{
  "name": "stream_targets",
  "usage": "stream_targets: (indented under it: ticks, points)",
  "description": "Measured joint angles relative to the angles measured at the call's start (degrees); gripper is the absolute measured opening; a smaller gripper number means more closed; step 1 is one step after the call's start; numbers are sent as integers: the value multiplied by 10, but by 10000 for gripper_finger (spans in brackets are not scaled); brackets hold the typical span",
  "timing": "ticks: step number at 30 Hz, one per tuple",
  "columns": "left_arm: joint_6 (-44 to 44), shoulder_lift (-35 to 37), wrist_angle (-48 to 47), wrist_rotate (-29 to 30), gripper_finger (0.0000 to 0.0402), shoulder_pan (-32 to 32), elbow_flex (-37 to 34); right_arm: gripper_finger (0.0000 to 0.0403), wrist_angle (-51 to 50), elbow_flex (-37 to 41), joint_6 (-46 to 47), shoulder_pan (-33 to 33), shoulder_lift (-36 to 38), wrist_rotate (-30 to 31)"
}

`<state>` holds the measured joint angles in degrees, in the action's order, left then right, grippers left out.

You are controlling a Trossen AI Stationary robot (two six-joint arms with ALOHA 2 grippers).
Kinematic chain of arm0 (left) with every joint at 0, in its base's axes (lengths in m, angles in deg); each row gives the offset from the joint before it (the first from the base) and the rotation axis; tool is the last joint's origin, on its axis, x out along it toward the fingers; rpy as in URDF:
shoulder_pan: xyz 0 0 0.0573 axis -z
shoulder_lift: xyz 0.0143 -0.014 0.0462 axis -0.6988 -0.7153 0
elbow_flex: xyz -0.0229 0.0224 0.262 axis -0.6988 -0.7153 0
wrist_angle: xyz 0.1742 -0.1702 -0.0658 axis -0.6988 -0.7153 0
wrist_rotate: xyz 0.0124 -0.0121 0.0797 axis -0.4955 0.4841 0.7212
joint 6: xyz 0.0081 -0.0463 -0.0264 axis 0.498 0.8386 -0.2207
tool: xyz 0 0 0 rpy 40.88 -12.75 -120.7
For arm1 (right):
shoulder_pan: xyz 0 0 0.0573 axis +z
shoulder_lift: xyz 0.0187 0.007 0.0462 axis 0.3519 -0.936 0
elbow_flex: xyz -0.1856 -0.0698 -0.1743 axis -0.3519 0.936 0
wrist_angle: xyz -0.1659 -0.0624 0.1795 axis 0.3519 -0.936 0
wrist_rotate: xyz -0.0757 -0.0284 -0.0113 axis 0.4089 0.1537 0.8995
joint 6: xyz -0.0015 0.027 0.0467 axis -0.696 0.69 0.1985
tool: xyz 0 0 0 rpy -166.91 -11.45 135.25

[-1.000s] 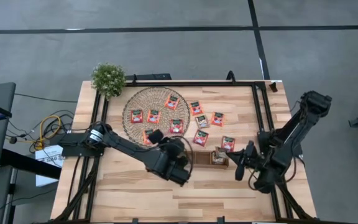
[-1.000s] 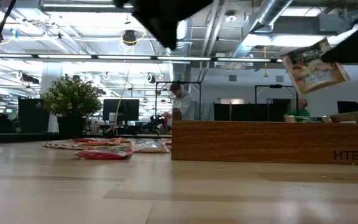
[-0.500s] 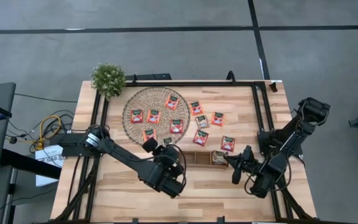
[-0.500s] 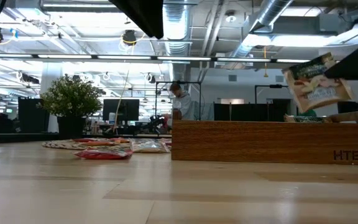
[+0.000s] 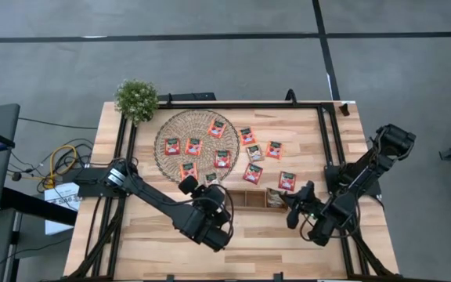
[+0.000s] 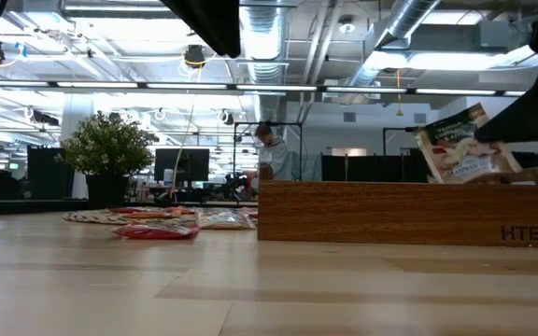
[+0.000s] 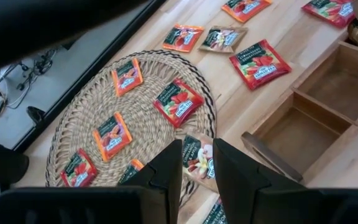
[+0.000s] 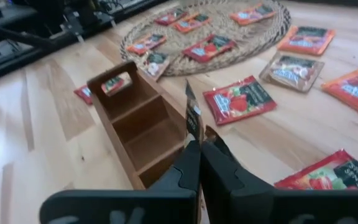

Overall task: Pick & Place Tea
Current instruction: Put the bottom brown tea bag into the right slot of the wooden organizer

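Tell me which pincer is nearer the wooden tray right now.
Right. The right pincer holds a tea sachet just above the wooden tray, at its right end compartment. The left pincer hovers off the tray's left end, near the woven mat.

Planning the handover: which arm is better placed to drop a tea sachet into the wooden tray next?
Right, likely. Its claw is shut on a pale sachet just above the tray. The left claw hangs open and empty near the woven mat.
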<state>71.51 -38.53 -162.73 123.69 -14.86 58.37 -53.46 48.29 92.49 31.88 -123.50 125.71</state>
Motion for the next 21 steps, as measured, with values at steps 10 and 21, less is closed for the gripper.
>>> stream_targets:
  ticks: [10,21]
  points:
    - [0,0,0,0,82,0,0,0,-7,0,-11,-6,0,-14]
    - [0,0,0,-3,82,0,0,0,-7,0,-17,-6,0,-18]
